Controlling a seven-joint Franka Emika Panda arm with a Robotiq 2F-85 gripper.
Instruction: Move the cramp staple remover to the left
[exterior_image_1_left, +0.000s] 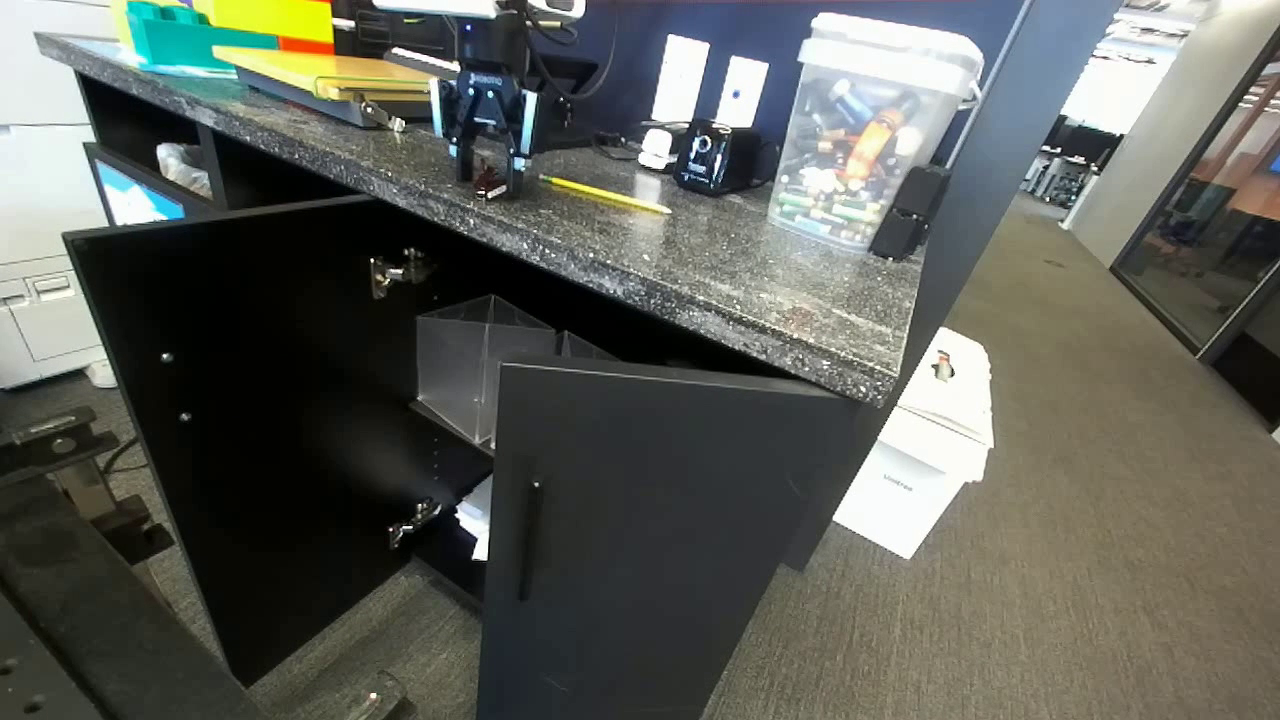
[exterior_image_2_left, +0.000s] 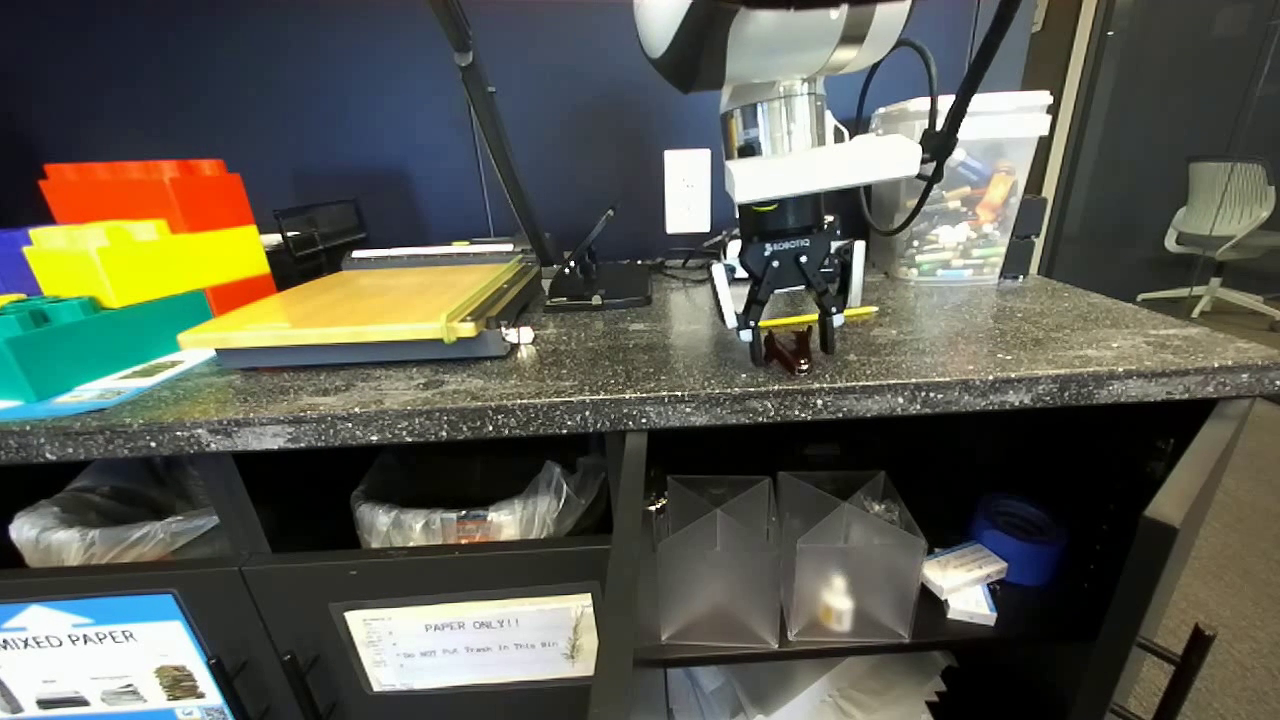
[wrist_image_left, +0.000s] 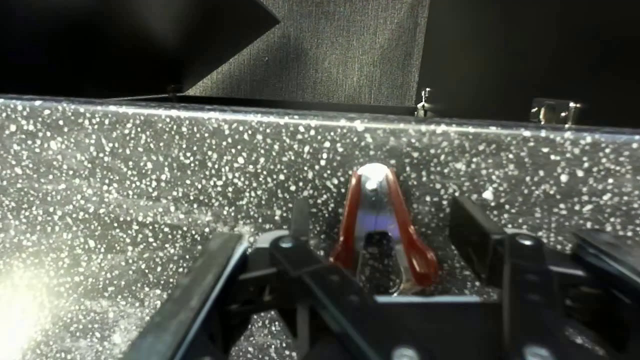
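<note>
The cramp staple remover (exterior_image_2_left: 797, 356) is a small dark reddish-brown claw lying on the speckled countertop (exterior_image_2_left: 640, 370) close to its front edge. It also shows in an exterior view (exterior_image_1_left: 488, 184). In the wrist view the staple remover (wrist_image_left: 372, 200) has red sides and a shiny metal middle. Its rounded end points to the counter edge and its claw end is partly hidden by the gripper body. My gripper (exterior_image_2_left: 792, 346) is open and low over the counter, with one finger on each side of the staple remover. In the wrist view the fingers (wrist_image_left: 382, 227) show gaps on both sides of it.
A yellow pencil (exterior_image_1_left: 605, 194) lies behind the gripper. A paper cutter (exterior_image_2_left: 370, 300) and large toy bricks (exterior_image_2_left: 150, 260) stand at one side. A clear bucket of batteries (exterior_image_1_left: 850, 140) and a small black gadget (exterior_image_1_left: 712, 158) stand at the other. Cabinet doors (exterior_image_1_left: 640, 520) hang open below.
</note>
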